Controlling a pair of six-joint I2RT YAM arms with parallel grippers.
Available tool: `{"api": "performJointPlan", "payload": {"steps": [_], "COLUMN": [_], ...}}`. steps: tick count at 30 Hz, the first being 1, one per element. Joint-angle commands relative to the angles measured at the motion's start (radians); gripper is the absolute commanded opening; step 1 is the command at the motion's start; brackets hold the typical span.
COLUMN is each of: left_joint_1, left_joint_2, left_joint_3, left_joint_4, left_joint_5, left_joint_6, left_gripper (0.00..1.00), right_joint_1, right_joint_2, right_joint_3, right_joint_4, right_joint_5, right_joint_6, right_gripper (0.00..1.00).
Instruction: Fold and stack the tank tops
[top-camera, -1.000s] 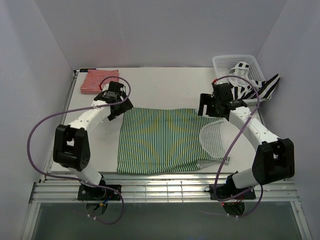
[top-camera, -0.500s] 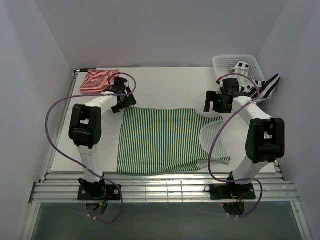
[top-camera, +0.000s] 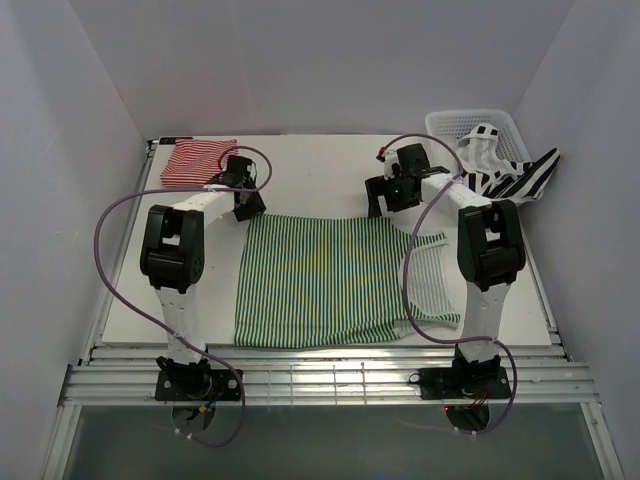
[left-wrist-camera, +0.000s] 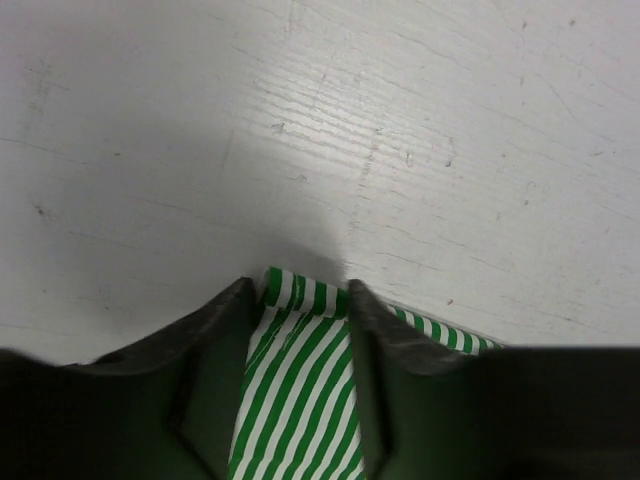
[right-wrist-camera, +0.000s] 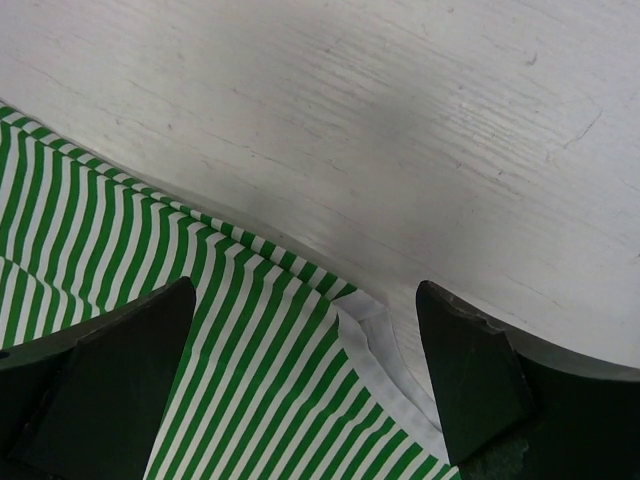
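Note:
The green-and-white tank top (top-camera: 320, 280) lies spread flat mid-table. My left gripper (top-camera: 248, 207) is down at its far left corner. In the left wrist view that corner (left-wrist-camera: 295, 400) lies flat in the narrowed gap of the gripper (left-wrist-camera: 300, 290), its tip rolled up, with a finger close on each side. My right gripper (top-camera: 383, 203) stands wide open at the far right corner, by the white-edged armhole (right-wrist-camera: 260, 330); its gap (right-wrist-camera: 305, 300) straddles the hem. The red-and-white tank top (top-camera: 198, 160) lies folded at the back left. The black-and-white tank top (top-camera: 510, 172) hangs out of the basket.
The white lattice basket (top-camera: 450, 122) stands at the back right corner. White walls close in the table on three sides. A metal rail runs along the near edge in front of the arm bases (top-camera: 320, 385).
My right arm has swung left from beside the basket to the green top's far right corner. My left gripper has settled on the far left corner and its jaws have narrowed.

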Motion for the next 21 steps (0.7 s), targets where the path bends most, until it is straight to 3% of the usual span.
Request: {"api": "performJointPlan", "payload": {"steps": [1,3,4,5,10,15,16,18,19,21], "left_joint_1": [-0.003,-0.003,-0.001,-0.001,-0.003,-0.003,-0.003,-0.003,-0.003,-0.003], "left_joint_2": [0.033,0.038,0.036,0.035,-0.042,-0.085,-0.088,-0.103,-0.109,-0.143], "left_joint_3": [-0.045,-0.045,-0.048,-0.056,-0.105,-0.120,-0.120,-0.120,-0.125,-0.131], "left_joint_4": [0.005,0.008,0.015,0.016,0.067,0.082,0.082,0.082,0.084,0.087], "left_joint_5": [0.078,0.095,0.096,0.096,0.078,0.070,0.069,0.072,0.073,0.081], "left_joint_6": [-0.012,-0.001,0.004,0.004,0.008,0.013,0.013,0.014,0.014,0.016], "left_gripper": [0.45,0.29,0.06,0.00,0.00,0.00,0.00,0.00,0.00,0.00], "right_joint_1": [-0.011,-0.004,-0.001,0.001,0.013,0.030,0.030,0.030,0.030,0.030], "right_joint_2": [0.019,0.021,0.019,0.021,0.032,-0.005,-0.011,-0.013,-0.022,-0.043], "right_joint_3": [0.040,0.024,0.014,-0.002,-0.018,-0.101,-0.122,-0.131,-0.134,-0.138], "right_joint_4": [-0.018,-0.013,-0.008,-0.002,-0.030,-0.007,-0.002,0.001,0.001,0.022], "right_joint_5": [0.000,0.002,0.003,0.005,0.012,0.018,0.023,0.034,0.040,0.044], "right_joint_6": [-0.014,-0.020,-0.023,-0.025,-0.019,-0.019,-0.016,-0.008,-0.006,-0.005], "right_gripper": [0.97,1.00,1.00,0.95,0.71,0.59,0.47,0.34,0.14,0.08]}}
